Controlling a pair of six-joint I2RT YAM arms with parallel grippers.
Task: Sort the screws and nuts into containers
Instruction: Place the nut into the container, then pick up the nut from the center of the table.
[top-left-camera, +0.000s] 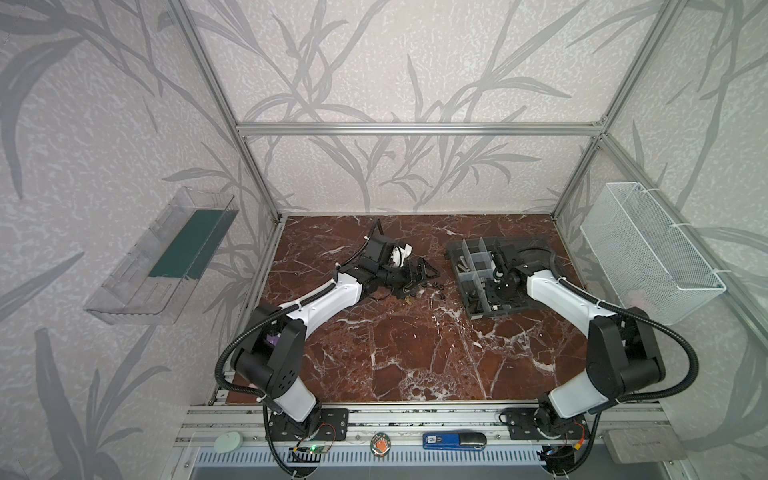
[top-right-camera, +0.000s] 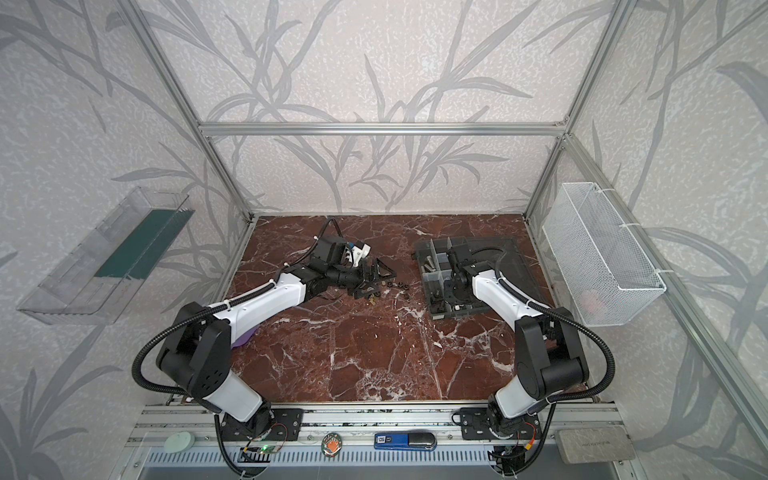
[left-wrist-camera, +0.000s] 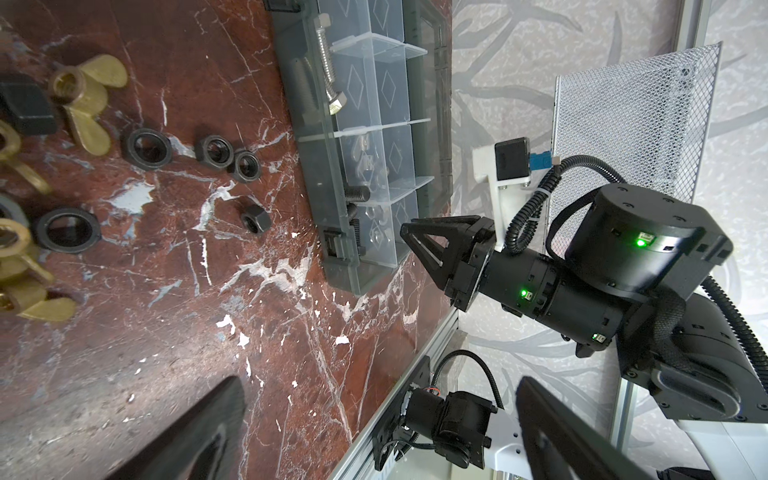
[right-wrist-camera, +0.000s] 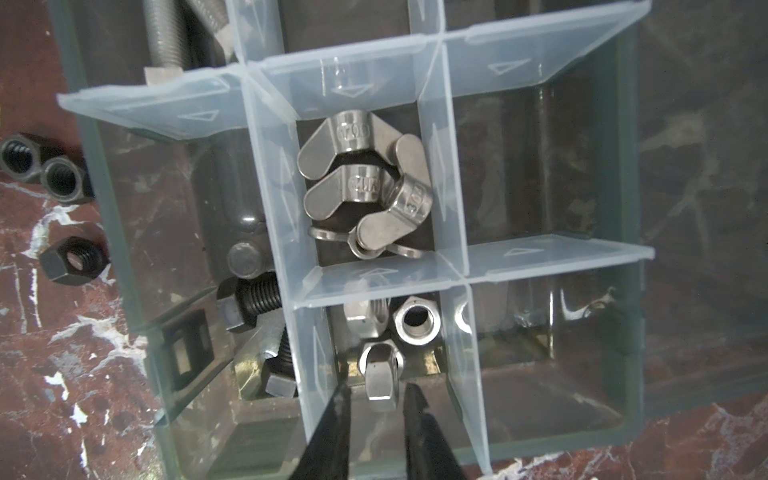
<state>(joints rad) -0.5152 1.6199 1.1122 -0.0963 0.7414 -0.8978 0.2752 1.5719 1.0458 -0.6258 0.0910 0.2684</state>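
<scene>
Right gripper (right-wrist-camera: 376, 399), narrowly parted, over organizer box (right-wrist-camera: 627, 166) toward the right far corner of the bench (top-left-camera: 374, 353).
Silver hex nut (right-wrist-camera: 380, 374) stood between its tips, in a compartment with other silver nuts; silver wing nuts (right-wrist-camera: 361, 183) lay in the adjoining one. Left gripper (top-left-camera: 419, 282), spread wide, hung near black hex nuts (left-wrist-camera: 147, 147) and brass wing nuts (left-wrist-camera: 89, 104) loose mid-bench.
</scene>
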